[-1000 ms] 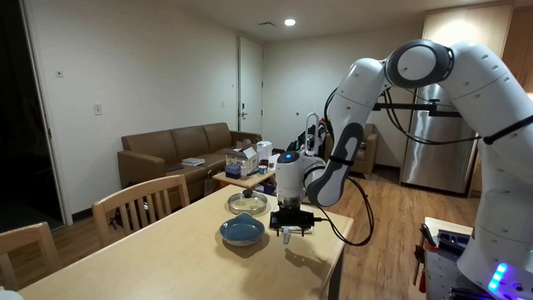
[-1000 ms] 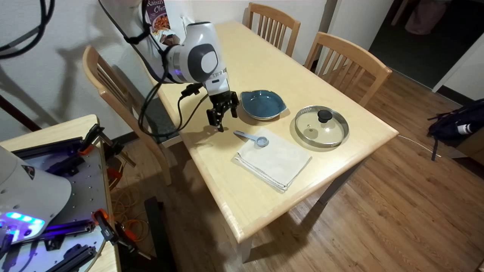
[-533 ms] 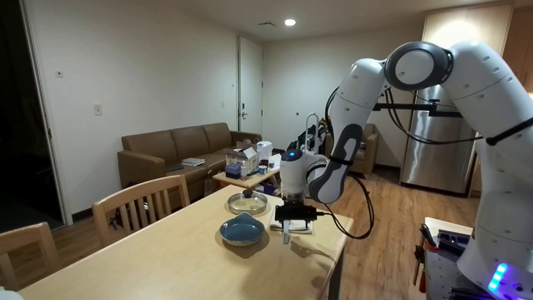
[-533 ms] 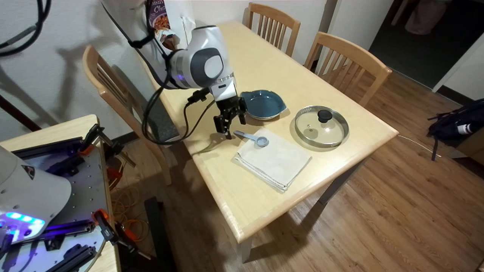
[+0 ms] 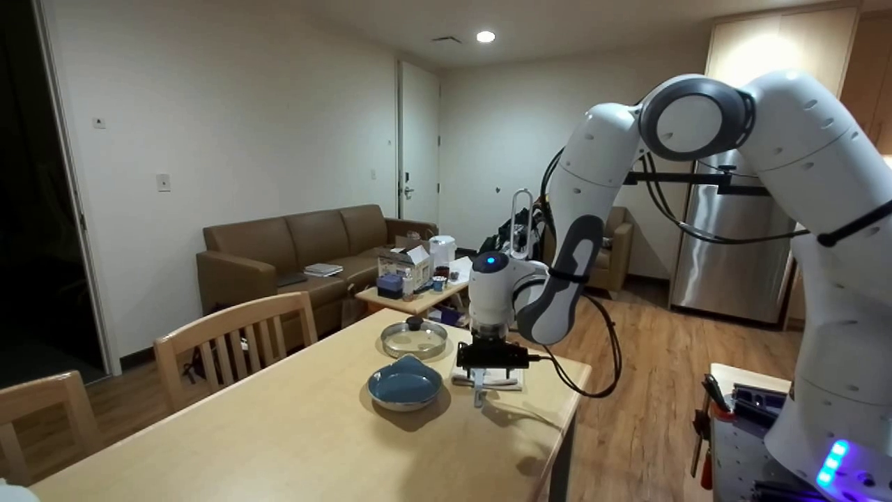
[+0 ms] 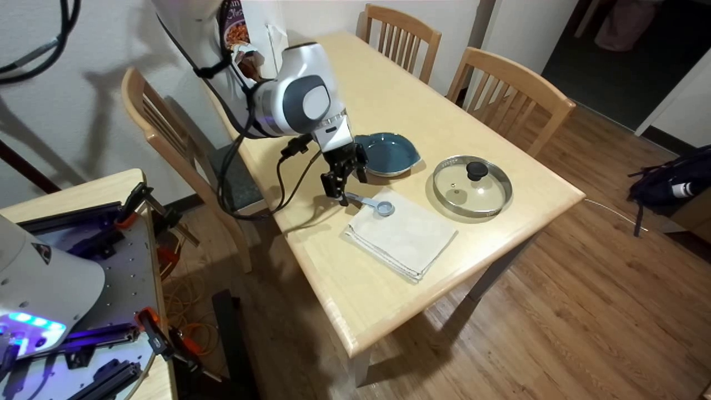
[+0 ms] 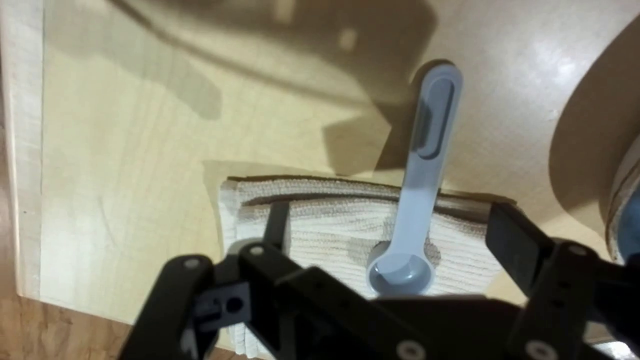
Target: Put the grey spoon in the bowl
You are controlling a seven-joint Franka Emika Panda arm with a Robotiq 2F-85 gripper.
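My pincer (image 6: pixel 354 191), with fingers apart, has come nearer to the spoon (image 7: pixel 417 195), which lies partly on the cloth (image 7: pixel 320 240); in the wrist view, its handle points to the top, long axis leaning slightly right.

In an exterior view I make out what looks like "Clu" in pale letters on the box (image 6: pixel 238 32) by the far end of the desk (image 6: pixel 427 116); the word above is cut off. The sticker (image 6: pixel 42 253) on the base (image 6: pixel 66 289), apart from the desk, and the wall plate (image 5: pixel 99 123) past it are too small for me to read.
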